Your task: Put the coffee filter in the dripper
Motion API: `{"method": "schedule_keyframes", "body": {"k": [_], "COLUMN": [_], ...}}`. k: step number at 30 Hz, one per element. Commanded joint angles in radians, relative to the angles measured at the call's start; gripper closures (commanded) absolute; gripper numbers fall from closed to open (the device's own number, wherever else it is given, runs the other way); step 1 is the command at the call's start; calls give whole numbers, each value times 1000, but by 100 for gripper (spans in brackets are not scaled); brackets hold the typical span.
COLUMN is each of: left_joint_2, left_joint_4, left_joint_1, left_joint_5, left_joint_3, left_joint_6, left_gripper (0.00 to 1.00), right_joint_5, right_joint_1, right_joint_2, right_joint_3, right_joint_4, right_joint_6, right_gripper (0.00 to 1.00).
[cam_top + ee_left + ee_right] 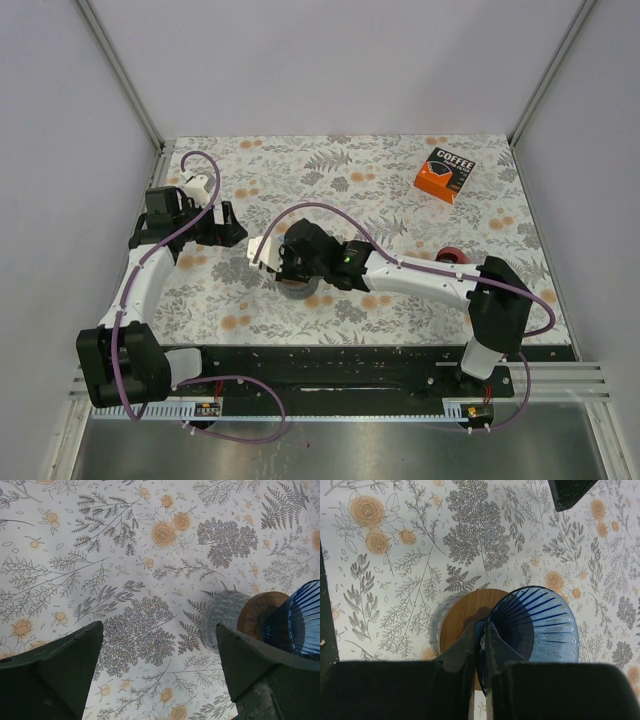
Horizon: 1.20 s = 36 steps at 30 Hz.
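At centre, the right arm [420, 275] stretches leftward, right fingers [464, 652] pinching the dripper [545, 625] rim; left fingers [55, 667] gape wide.

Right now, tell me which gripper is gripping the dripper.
The right gripper: it pinches the rim of the blue dripper. The left gripper hangs wide open, holding nothing.

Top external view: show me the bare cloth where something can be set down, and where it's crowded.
Free: the far strip between the left tool and the orange box; also the near-left cloth between the left arm and the dripper. Crowded: the middle, where the right tool grips the dripper under its looping cable.
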Motion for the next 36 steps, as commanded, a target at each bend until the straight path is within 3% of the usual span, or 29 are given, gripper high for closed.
{"method": "schedule_keyframes", "body": {"k": [1,4,13,20,22,23,26,27,33,36], "left_joint_2": [-10,-13,-16,-16,-13,-11,-10,-13,-25,-22], "left_joint_4": [23,23,23,20,20,19,9,8,3,-12], "left_joint_1": [8,8,10,12,12,12,13,13,15,16], "left_joint_5": [37,42,49,51,55,52,55,55,54,54], "left_joint_3": [13,11,11,13,13,16,18,18,21,36], "left_joint_6": [0,-2,-3,-3,-5,-6,-3,-3,-5,-2], "left_gripper": [2,2,2,2,2,2,2,2,2,2], "right_joint_5": [6,15,15,-28,-52,-66,-87,-92,-111,2], "right_joint_1": [29,34,38,43,46,47,46,46,47,44], "right_joint_2": [-18,-19,-38,-82,-97,-103,-120,-130,-180,-182], "right_joint_3": [-63,-76,-24,26,50,61,84,88,142,187], "right_joint_4": [108,106,1,-13,-13,-14,-8,-3,0,-5], "right_joint_6": [38,32,6,32,49,56,79,88,199,315], "right_gripper": [100,96,54,40,30,10,8,1,1,1]}}
